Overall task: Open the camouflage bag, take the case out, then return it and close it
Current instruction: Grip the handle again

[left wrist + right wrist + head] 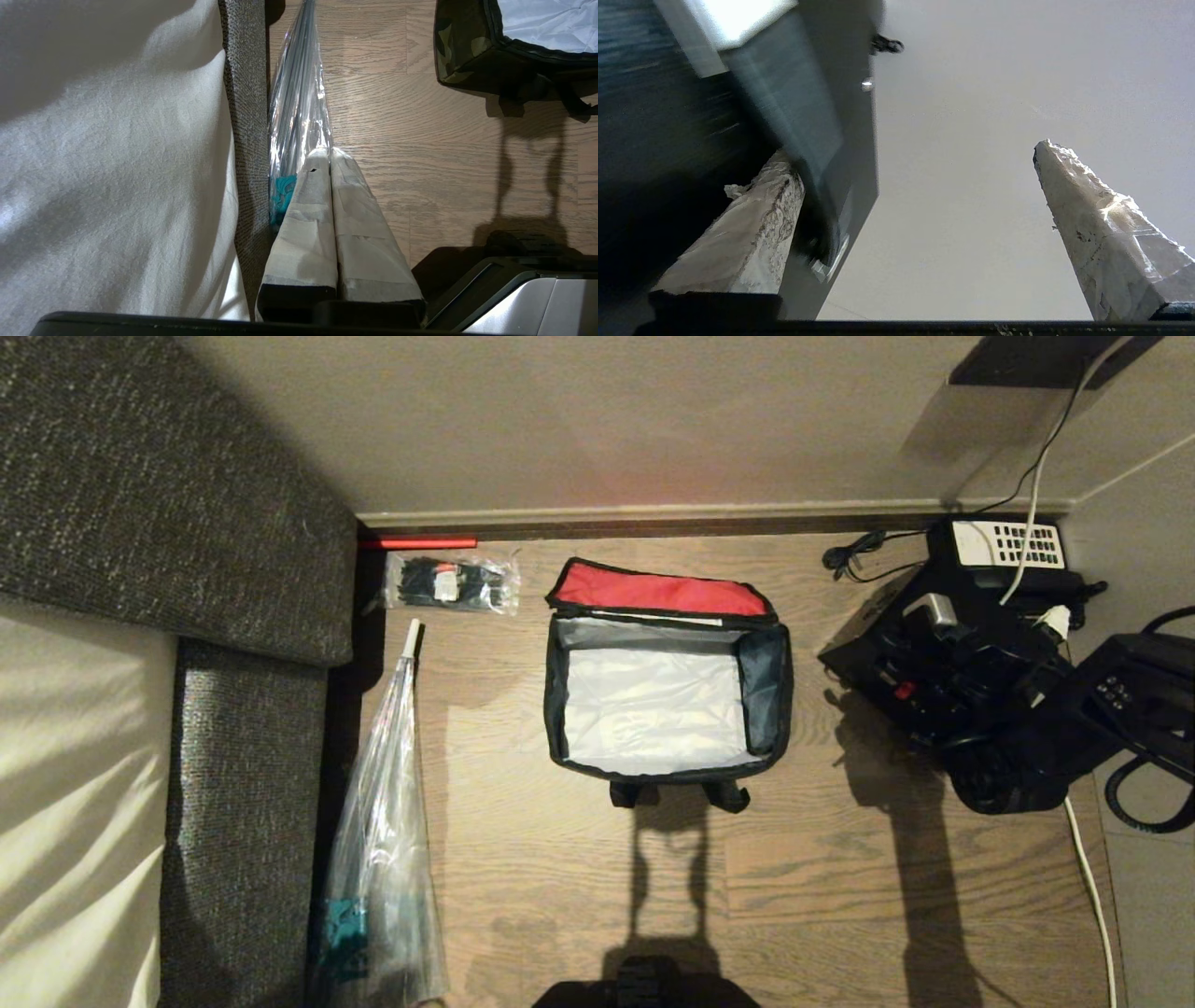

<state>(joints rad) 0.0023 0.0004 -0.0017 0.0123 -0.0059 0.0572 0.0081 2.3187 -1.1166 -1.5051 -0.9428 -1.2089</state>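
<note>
Far left: sofa [233, 523], with a clear folded umbrella [383, 821] lying along it on the floor [840, 896]. Left gripper [330, 151] parked near that umbrella, fingers pressed together, holding nothing.

Mid-floor: the camouflage bag [766, 677], flap thrown back with the red lining showing, silvery inside looking empty.

Just right of it and clear of the bag: the case [896, 653], out on the floor, red button up, partly under the right arm. Right gripper [915, 149] spread wide with nothing between the fingers, aimed off at the wall. Black phone [1008, 546] behind the case.

Looks like a rigid box with some heft and possibly slick sides, so probably best grabbed by the top handle. Bag is soft and floppy, and its walls could fold in, so worth lowering the case straight down.
</note>
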